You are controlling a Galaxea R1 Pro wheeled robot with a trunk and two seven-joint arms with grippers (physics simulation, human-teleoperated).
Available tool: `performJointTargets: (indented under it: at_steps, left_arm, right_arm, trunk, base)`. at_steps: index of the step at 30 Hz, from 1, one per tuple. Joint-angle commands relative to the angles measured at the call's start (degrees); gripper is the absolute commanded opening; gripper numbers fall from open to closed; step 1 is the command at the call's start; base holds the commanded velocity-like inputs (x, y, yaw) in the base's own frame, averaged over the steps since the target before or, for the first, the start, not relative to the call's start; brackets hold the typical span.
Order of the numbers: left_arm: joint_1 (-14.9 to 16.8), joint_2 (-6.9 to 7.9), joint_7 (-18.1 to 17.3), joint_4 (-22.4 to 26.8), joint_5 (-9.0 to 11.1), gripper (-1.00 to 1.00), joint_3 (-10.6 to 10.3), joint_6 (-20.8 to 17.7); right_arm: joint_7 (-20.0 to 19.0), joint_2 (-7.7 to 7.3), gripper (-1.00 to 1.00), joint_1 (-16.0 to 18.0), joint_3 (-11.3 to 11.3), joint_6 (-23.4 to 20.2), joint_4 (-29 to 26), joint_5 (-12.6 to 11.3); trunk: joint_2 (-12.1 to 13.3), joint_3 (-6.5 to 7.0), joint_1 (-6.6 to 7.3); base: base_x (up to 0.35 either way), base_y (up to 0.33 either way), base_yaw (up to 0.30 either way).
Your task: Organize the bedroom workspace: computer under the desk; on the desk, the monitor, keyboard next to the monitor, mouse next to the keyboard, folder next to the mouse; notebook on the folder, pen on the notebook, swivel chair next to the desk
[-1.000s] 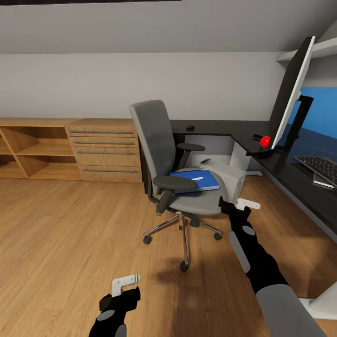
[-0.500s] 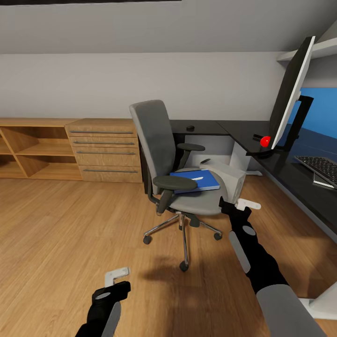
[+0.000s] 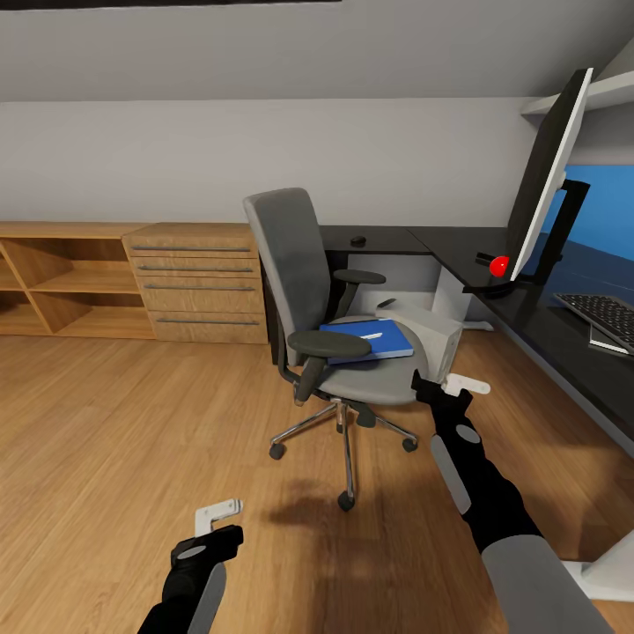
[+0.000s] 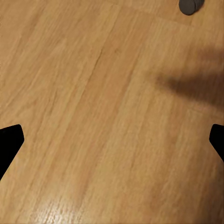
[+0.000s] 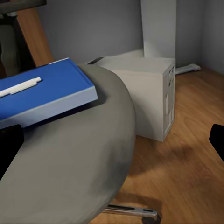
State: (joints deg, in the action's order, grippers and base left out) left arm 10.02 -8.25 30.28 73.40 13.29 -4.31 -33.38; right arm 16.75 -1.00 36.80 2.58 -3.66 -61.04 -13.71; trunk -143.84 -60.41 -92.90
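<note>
The grey swivel chair (image 3: 304, 264) stands mid-floor, left of the black desk (image 3: 528, 321). On its seat lies the blue folder (image 3: 370, 341) with the white pen (image 3: 372, 336) on top; both show close up in the right wrist view, folder (image 5: 46, 95) and pen (image 5: 21, 86). The notebook is out of view. My right gripper (image 3: 458, 383) hovers open at the seat's right edge. My left gripper (image 3: 220, 512) hangs open over bare floor. Behind the chair stands the computer (image 3: 433, 333), by the desk's white leg. The monitor (image 3: 546, 185), keyboard (image 3: 603, 317) and mouse (image 3: 357, 240) are on the desk.
A wooden chest of drawers (image 3: 198, 282) and open shelves (image 3: 62, 282) line the back wall at left. The chair's chrome base (image 3: 345, 440) spreads over the wooden floor, one castor (image 4: 189, 5) near my left gripper. The computer (image 5: 149, 98) sits close beyond the seat.
My left gripper has shifted a little to the left over the floor. The right arm, the chair and the things on it have not moved.
</note>
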Motion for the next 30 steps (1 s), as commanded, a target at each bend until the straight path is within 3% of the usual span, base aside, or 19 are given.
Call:
performJointTargets:
  at_steps: [1, 10, 17, 22, 25, 30]
  left_arm:
    - [0.03, 0.00, 0.56, 0.07, 0.60, 1.00, -0.09, -0.10]
    - [0.04, -0.01, 0.57, 0.11, 0.60, 1.00, -0.16, -0.02]
    - [0.02, 0.03, 0.57, 0.93, 0.57, 1.00, -0.06, -0.01]
    - [0.04, 0.07, 0.57, 1.47, 0.52, 1.00, -0.01, -0.05]
    - [0.06, 0.07, 0.57, 1.54, 0.52, 1.00, 0.06, -0.03]
    - [0.03, 0.07, 0.57, 1.56, 0.51, 1.00, 0.08, -0.02]
  right_arm:
    - [0.49, -0.07, 1.00, 0.03, 0.27, -0.22, -0.11, -0.30]
    - [0.46, -0.10, 1.00, 0.02, 0.15, 0.36, 0.09, -0.31]
    - [-1.95, -0.21, 1.00, 0.39, -0.71, 0.45, 5.26, -2.02]
    - [-5.14, -1.23, 1.00, 4.36, -1.62, 0.50, 11.82, -6.38]
    - [-6.30, -2.84, 1.00, 8.65, -2.24, 1.05, 18.97, -10.47]
    - [-10.57, -4.50, 1.00, 13.07, -2.49, 2.24, 27.07, -14.89]
  trunk:
    - [-0.02, -0.06, 0.01]
    - [-0.02, -0.06, 0.01]
    - [-0.02, -0.06, 0.01]
    - [-0.02, -0.06, 0.01]
    - [-0.02, -0.06, 0.01]
    - [-0.02, -0.06, 0.01]
  base:
    - [0.000, 0.000, 0.000]
    - [0.000, 0.000, 0.000]
    - [0.000, 0.000, 0.000]
    - [0.000, 0.000, 0.000]
    - [0.000, 0.000, 0.000]
    - [0.000, 0.000, 0.000]
